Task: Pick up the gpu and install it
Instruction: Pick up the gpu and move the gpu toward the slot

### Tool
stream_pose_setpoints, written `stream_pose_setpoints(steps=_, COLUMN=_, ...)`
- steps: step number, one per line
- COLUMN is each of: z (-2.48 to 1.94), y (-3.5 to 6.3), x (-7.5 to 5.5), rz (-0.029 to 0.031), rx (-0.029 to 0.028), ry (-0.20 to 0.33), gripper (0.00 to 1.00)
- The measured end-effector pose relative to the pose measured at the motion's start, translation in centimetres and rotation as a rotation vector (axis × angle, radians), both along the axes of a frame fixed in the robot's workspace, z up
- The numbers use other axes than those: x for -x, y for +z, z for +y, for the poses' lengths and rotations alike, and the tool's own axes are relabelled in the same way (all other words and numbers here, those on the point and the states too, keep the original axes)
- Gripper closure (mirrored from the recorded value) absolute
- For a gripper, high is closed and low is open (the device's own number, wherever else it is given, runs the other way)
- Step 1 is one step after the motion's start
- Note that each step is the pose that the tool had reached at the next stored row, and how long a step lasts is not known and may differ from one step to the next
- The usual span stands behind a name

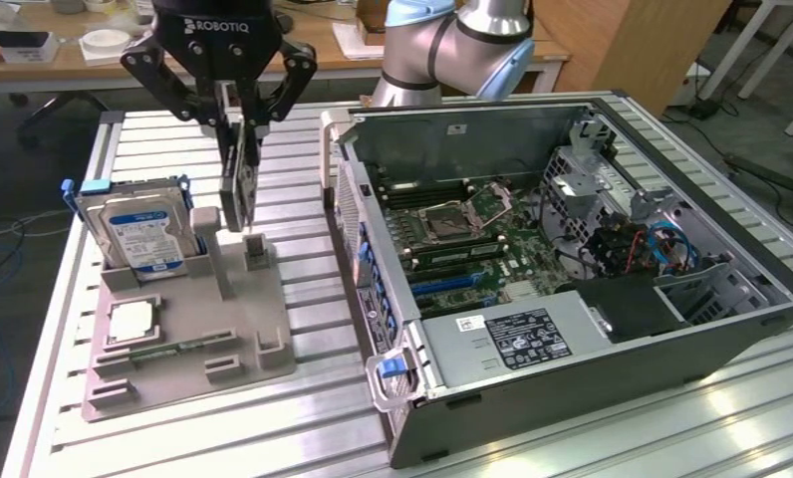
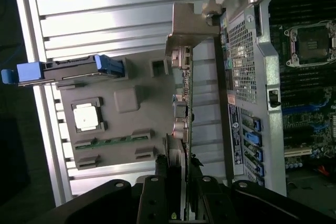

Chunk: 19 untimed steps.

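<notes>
Black pincer [image 1: 241, 127] grips the gpu [image 1: 241, 189] upright between hard drive [image 1: 137, 234] and case [image 1: 349, 184].

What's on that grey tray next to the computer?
A hard drive stands upright; a square chip lies flat and a green memory stick stands on its long edge. The claw grips the upright gpu in the air. The tray is in plain view.

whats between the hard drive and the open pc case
In the exterior view, the gpu stands on edge between the hard drive and the pc case, clamped in the gripper over the grey tray.
</notes>
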<state>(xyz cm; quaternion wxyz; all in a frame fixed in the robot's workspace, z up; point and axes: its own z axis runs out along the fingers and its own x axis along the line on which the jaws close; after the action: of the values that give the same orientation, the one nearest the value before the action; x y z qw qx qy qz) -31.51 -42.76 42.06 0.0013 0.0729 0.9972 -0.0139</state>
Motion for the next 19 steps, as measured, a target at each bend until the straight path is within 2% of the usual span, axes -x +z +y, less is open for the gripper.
stream_pose_setpoints(steps=5, z=0.02, y=0.01, x=-0.9, rz=0.0001, rx=0.0002, ry=-0.007, gripper=0.74)
stream_pose_setpoints(steps=12, z=0.02, y=0.01, x=-3.7, rz=0.0002, rx=0.0002, ry=-0.003, gripper=0.74)
stream_pose_setpoints(steps=19, z=0.02, y=-0.01, x=-5.5, rz=0.0004, rx=0.0001, ry=0.026, gripper=0.74)
